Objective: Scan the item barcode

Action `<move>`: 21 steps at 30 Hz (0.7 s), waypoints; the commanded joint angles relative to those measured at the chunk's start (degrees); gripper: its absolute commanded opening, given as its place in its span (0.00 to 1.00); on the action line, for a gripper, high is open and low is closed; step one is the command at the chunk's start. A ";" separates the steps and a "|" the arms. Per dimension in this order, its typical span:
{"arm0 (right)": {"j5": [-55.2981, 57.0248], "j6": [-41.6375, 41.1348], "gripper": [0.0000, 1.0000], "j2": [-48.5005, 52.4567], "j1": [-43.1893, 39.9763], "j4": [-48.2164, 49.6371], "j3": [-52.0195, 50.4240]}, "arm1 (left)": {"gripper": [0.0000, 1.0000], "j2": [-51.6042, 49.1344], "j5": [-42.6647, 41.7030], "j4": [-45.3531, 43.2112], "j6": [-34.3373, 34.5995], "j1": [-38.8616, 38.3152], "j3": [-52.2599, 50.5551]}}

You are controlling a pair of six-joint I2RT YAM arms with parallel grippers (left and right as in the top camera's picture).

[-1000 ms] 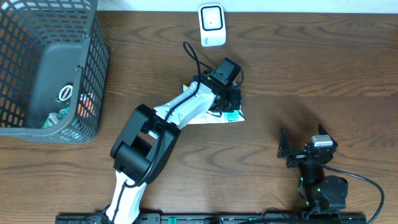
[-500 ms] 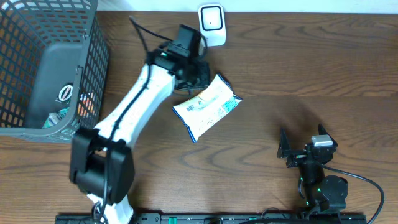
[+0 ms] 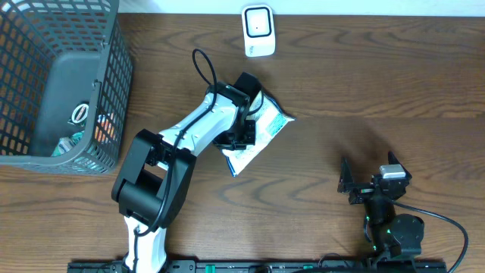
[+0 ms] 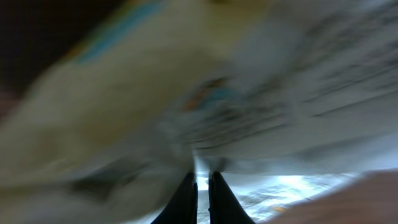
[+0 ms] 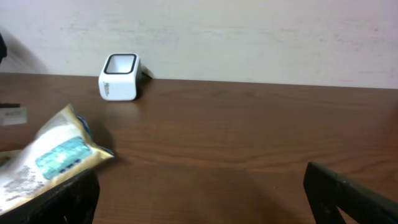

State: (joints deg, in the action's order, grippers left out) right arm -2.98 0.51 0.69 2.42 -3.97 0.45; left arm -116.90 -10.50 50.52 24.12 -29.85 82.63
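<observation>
The item is a white packet with blue print (image 3: 261,135), lying on the table's middle and also visible at the left of the right wrist view (image 5: 50,158). My left gripper (image 3: 242,133) is shut and empty over it. In the left wrist view the two dark fingers (image 4: 184,200) stand almost together, and the gripper (image 4: 203,186) is over the blurred packet (image 4: 186,93), which fills that view. A white barcode scanner (image 3: 258,30) stands at the back edge (image 5: 119,77), apart from the packet. My right gripper (image 3: 369,188) rests open at the front right, nothing between its fingers (image 5: 202,190).
A grey mesh basket (image 3: 121,83) holding several small items stands at the far left. A black cable (image 3: 198,61) loops from the left arm. Bare wooden tabletop (image 3: 379,91) lies between the scanner and the right arm.
The left arm turned the packet on the table, swung up toward the scanner, then came back down to the middle with nothing held. The right arm has not moved.
</observation>
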 commanded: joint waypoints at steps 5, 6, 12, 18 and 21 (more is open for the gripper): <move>0.24 0.39 0.99 -0.31 -0.17 -0.15 -0.13 | 0.09 0.87 14.16 2.84 -0.46 2.58 2.51; 0.24 0.39 0.99 -0.31 -0.17 -0.17 -0.13 | 0.09 2.16 14.16 2.75 -0.22 2.71 3.54; 0.24 0.39 0.99 -0.31 -0.17 -0.15 -0.13 | 0.08 8.28 4.70 -4.39 1.46 2.60 5.53; 0.24 0.39 0.99 -0.31 -0.17 -0.15 -0.13 | 0.08 7.30 -8.81 -8.22 2.12 0.96 4.85; 0.24 0.39 0.99 -0.31 -0.17 -0.17 -0.13 | 0.08 5.31 -8.74 -8.44 2.12 -0.83 4.52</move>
State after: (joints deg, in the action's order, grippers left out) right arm -2.98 0.49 0.69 2.42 -3.99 0.45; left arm -109.06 -14.81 42.00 25.61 -28.84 87.70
